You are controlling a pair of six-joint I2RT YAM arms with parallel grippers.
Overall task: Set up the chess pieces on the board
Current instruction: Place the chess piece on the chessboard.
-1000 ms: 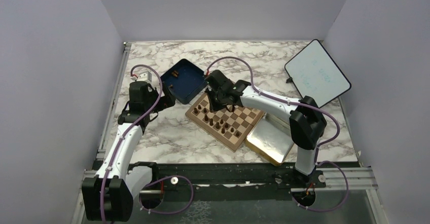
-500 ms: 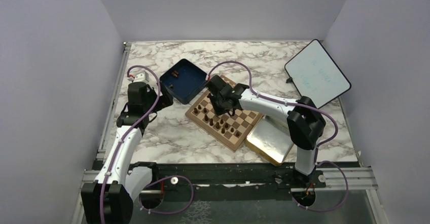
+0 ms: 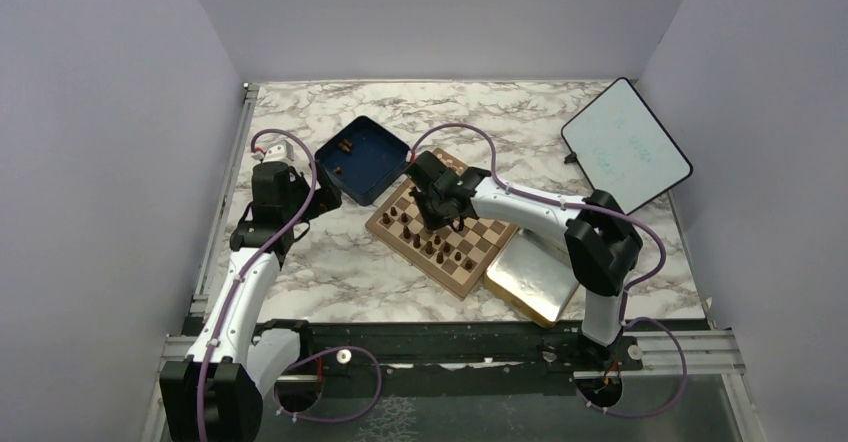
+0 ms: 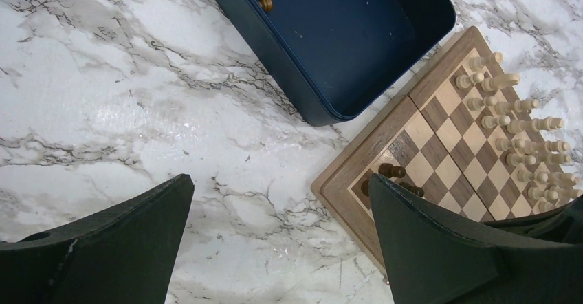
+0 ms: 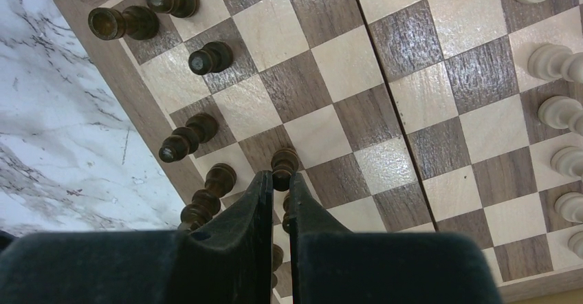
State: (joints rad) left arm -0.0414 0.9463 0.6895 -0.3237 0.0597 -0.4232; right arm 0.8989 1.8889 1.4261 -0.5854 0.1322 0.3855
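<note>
**Right claw placing a dark pawn among its row**

The right gripper [image 5: 276, 180] is clamped on a tiny dark brown wooden pawn [image 5: 284, 161], low over the square wooden chessboard with tan and dark brown checks [image 5: 405, 104]. The other dark brown chessmen [image 5: 210, 58] stand close beside it. Whether its base touches the square cannot be told. The next move likely calls for seating it, parting the jaws and lifting straight up, clear of its neighbours. The left gripper [image 4: 280, 180] hangs wide open and empty over the white marble tabletop [image 4: 137, 111] near the dark blue square box [image 4: 357, 42], where a loose dark piece [image 4: 265, 3] lies.
</note>
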